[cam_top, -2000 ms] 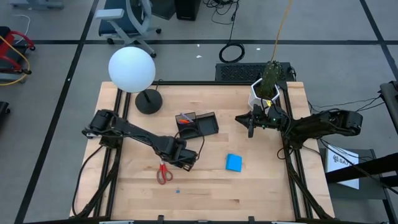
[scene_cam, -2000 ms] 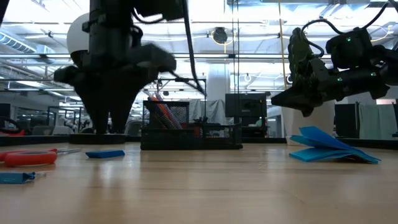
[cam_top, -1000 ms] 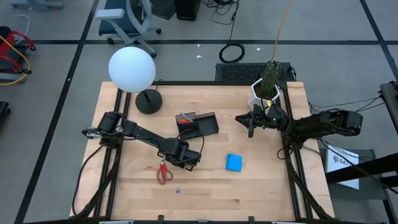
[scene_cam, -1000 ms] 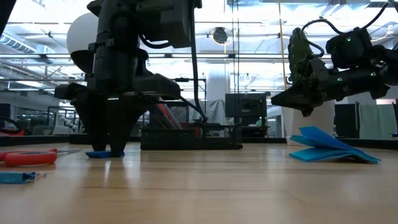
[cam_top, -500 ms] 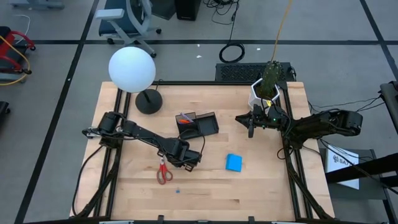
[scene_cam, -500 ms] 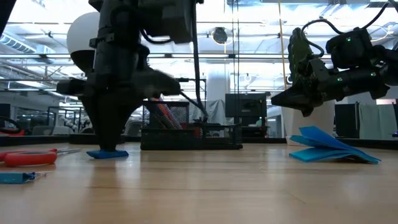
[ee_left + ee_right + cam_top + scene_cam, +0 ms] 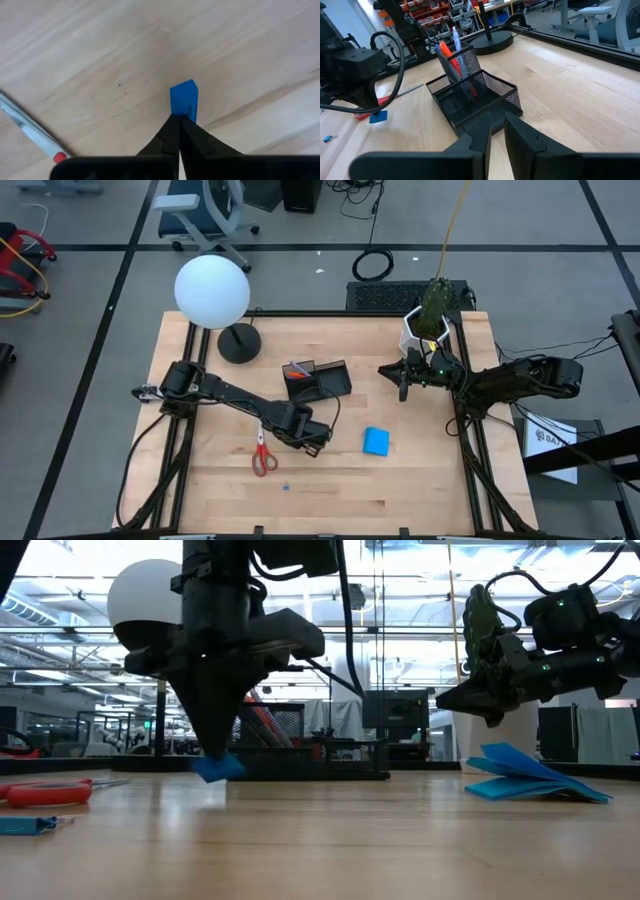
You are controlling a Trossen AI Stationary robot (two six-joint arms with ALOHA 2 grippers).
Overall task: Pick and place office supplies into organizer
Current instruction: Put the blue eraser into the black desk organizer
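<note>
Left claw is pinching shut on a small flat blue eraser; fingertips are meeting on its near end, and the eraser is hanging tilted just clear of the wooden tabletop. Just beside this claw, red-handled scissors are lying flat, blades pointing toward the arm. A little farther out on the same side, a tiny blue scrap is resting near the tabletop's front edge. Beyond the claw, toward the back, the low black wire-mesh organizer is sitting with coloured pens standing upright in its taller cup section; its shallow tray section is holding nothing visible. Between the two arms, a blue square notepad is lying flat, well apart from the left claw.

Right claw is hovering above the tabletop, jaws nearly closed with a narrow gap, gripping nothing. Just behind it, a white hexagonal plant pot is standing. A white globe lamp is standing at the far back.
</note>
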